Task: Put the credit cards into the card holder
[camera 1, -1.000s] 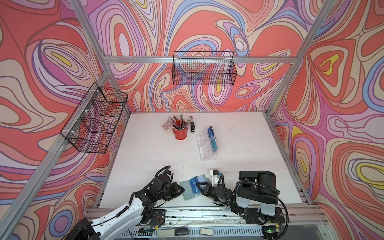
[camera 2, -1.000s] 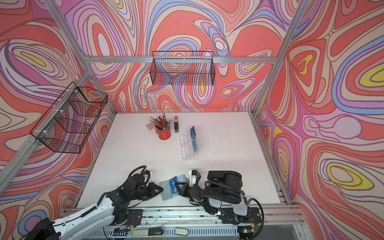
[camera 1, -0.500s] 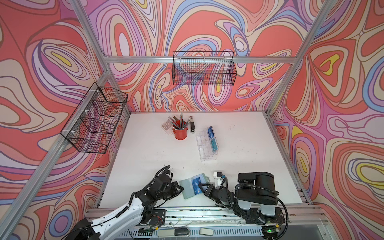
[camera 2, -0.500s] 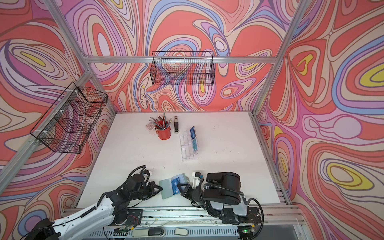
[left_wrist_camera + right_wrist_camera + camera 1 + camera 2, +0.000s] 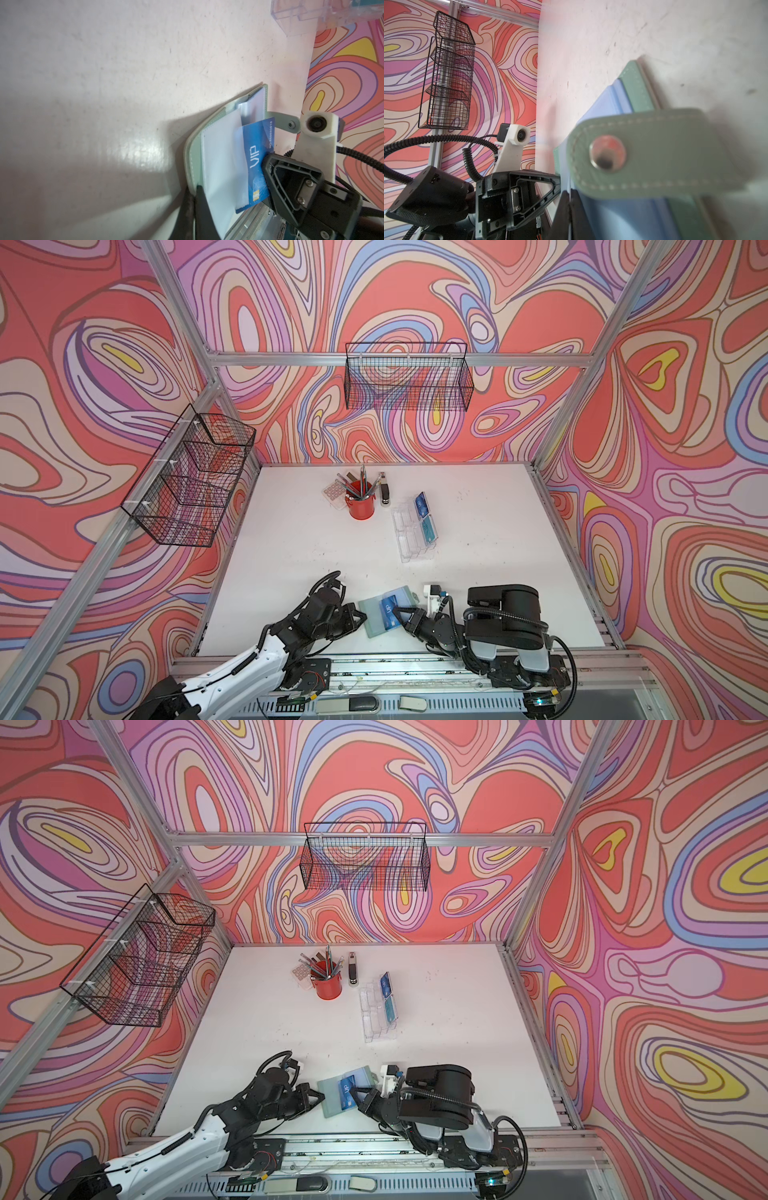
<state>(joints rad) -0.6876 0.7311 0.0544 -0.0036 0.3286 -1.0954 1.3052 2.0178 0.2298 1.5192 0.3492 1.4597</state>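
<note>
**Card holder** (image 5: 370, 616): sage green, lying open and flat on the white table (image 5: 478, 572), well on the arms' side of the red pencil cup (image 5: 360, 508), at the table edge farthest from the cup. Its spine runs roughly toward the cup, slightly askew. The snap strap (image 5: 288, 124) points to the right arm's side.

**Blue VIP card** (image 5: 390, 611): half under a clear sleeve (image 5: 224, 158). Its long axis is parallel to the spine, with the chip end away from the cup.

**Right gripper** (image 5: 402, 616): clamped on the card's exposed long edge.

**Left gripper** (image 5: 363, 619): pinched on the holder's opposite cover edge.

**Acrylic stand** (image 5: 409, 539): right of the cup and nearer the arms. It holds a second blue card (image 5: 421, 504) and a teal card (image 5: 429, 531), both tilted.

**Stapler** (image 5: 385, 494): just right of the cup.

**Room:** swirl-patterned walls and an aluminium frame. Two black wire baskets hang beyond (image 5: 408, 381) and left of (image 5: 191, 481) the cup.
</note>
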